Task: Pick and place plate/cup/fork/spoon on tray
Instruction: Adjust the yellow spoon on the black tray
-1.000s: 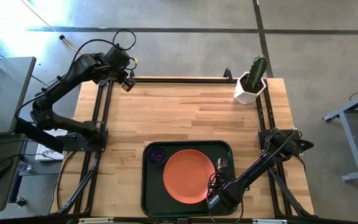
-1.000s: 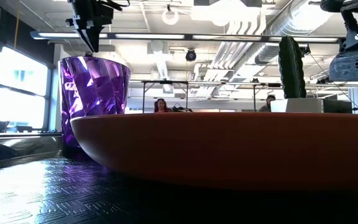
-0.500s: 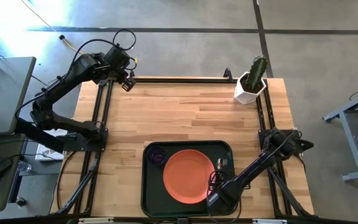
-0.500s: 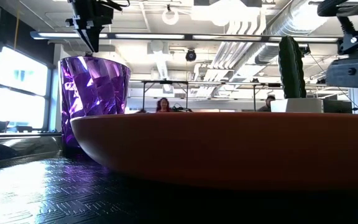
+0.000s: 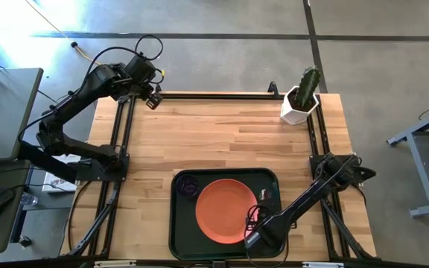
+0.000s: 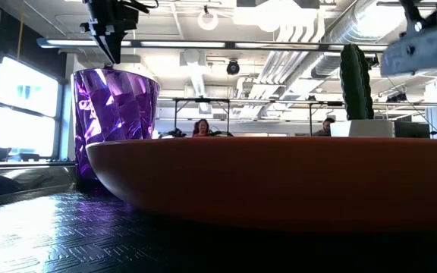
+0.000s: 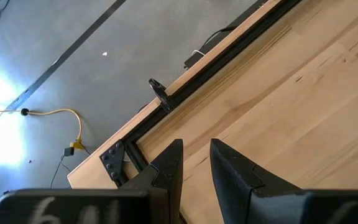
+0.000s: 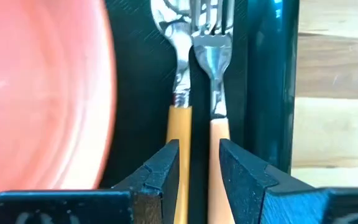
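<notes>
The dark green tray lies at the table's near edge. The orange-red plate rests flat in its middle, and the purple cup stands upright at its far left corner. The spoon and the fork lie side by side on the tray floor between the plate and the right rim. My right gripper hovers over their wooden handles, open by a narrow gap. My left gripper waits over the table's far left corner, open by a narrow gap.
A white pot with a green cactus stands at the table's far right corner. Black rails run along the table's left, right and far edges. Bare wood lies between the tray and the far edge. People sit in the room behind, in the low view.
My right gripper has risen a little above the fork and spoon. The fork and spoon stay lying on the tray.
</notes>
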Robot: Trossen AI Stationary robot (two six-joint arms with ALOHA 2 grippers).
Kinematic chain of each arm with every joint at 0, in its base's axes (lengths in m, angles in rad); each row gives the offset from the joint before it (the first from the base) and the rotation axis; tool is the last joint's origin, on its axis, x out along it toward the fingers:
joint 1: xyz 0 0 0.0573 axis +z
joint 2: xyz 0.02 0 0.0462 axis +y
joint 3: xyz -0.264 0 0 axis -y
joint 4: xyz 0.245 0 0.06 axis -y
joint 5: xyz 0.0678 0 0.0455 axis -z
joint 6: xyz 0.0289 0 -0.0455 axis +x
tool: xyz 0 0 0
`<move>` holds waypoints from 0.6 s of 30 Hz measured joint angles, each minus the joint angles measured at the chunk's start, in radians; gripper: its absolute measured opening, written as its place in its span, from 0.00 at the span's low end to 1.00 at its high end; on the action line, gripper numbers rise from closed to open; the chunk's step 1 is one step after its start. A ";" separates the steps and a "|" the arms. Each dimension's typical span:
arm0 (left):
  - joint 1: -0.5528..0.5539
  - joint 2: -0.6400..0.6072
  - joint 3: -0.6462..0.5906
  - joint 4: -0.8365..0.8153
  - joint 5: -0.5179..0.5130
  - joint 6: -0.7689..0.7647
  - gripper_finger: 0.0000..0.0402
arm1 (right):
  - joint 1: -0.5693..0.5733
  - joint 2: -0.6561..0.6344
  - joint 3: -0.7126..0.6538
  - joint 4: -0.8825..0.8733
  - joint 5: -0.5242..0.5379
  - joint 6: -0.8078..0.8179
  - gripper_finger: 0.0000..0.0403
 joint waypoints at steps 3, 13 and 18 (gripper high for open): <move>0.000 0.000 0.000 0.000 0.000 0.000 0.18 | -0.004 0.000 0.020 -0.031 -0.005 0.000 0.26; 0.000 0.000 0.000 0.000 0.000 0.001 0.18 | -0.052 -0.025 0.040 -0.056 0.012 -0.006 0.26; 0.000 0.000 0.000 0.000 0.000 0.001 0.18 | -0.084 -0.074 0.036 -0.149 0.011 -0.030 0.26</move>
